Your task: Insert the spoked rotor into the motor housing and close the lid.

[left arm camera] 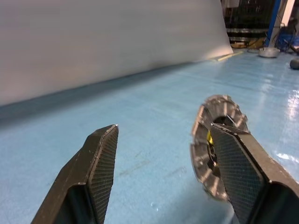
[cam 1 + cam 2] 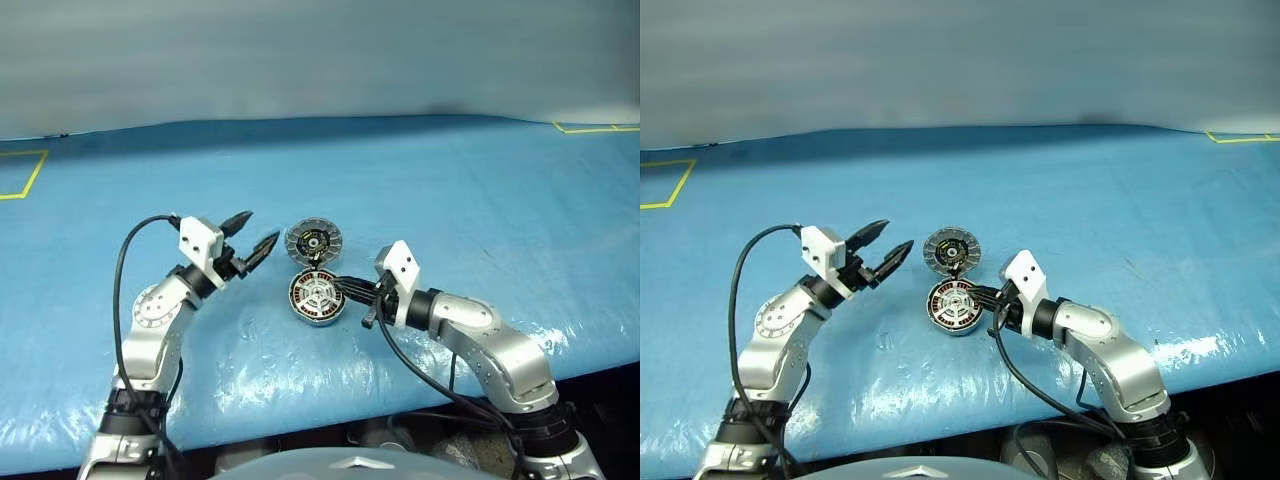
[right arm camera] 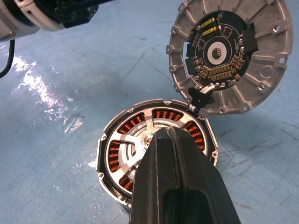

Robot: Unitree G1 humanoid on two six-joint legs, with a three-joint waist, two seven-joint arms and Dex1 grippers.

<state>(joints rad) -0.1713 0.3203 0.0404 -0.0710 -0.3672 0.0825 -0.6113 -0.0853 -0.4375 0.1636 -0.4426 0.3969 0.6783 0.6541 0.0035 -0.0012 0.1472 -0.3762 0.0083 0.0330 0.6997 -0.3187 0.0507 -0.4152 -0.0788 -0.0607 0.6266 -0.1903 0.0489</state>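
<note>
Blue table (image 2: 480,200) — motor housing (image 2: 316,297), lid (image 2: 313,242)

Two black ribbed fingers (image 1: 100,172) rise from the bottom edge, spread apart with nothing between. The lid (image 1: 205,149) stands on edge on the blue counter (image 1: 140,116), lower right.

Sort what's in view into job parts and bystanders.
Job:
- motor housing, with the spoked rotor already seated in it
- lid, open, inner face showing

Bystanders:
- blue table cover
- yellow tape marks
</note>
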